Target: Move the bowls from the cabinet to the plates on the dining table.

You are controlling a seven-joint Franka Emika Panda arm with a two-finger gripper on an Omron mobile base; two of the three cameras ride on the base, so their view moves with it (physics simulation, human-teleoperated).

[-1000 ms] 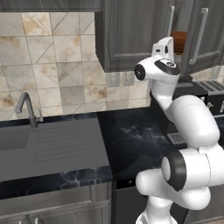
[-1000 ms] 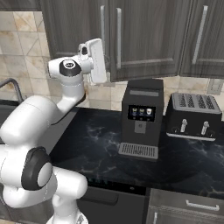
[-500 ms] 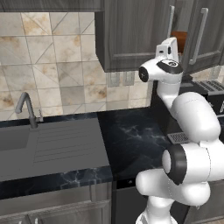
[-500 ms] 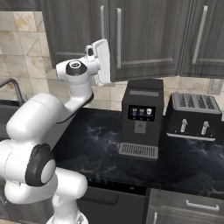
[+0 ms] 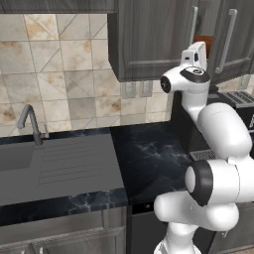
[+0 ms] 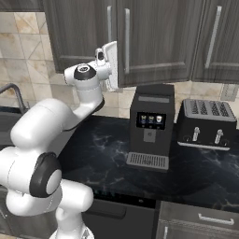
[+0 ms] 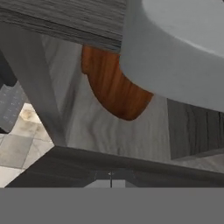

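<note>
The dark wood-grain cabinet (image 5: 149, 39) hangs over the black counter, and a gap between its doors shows the brown wood-like bowl (image 5: 203, 42) inside. My gripper (image 5: 197, 50) is raised to that gap, right at the door's edge beside the silver bar handle (image 5: 193, 22). From the right base view the gripper (image 6: 111, 63) sits against the edge of the cabinet (image 6: 158, 37) door. In the hand view the brown bowl (image 7: 116, 89) lies just ahead on the shelf, partly behind a big blurred grey shape. The gripper (image 7: 110, 176) is shut with nothing in it. The red bowl, plates and dining table are out of view.
A black coffee machine (image 6: 150, 126) and a black toaster (image 6: 205, 123) stand on the counter under the cabinet. The grey sink (image 5: 54, 166) with its faucet (image 5: 30, 124) is to the left. Tiled wall (image 5: 59, 74) lies behind.
The hand has crept a little to the right, closer to the cabinet door's edge. The jaws stayed shut and the base has not moved.
</note>
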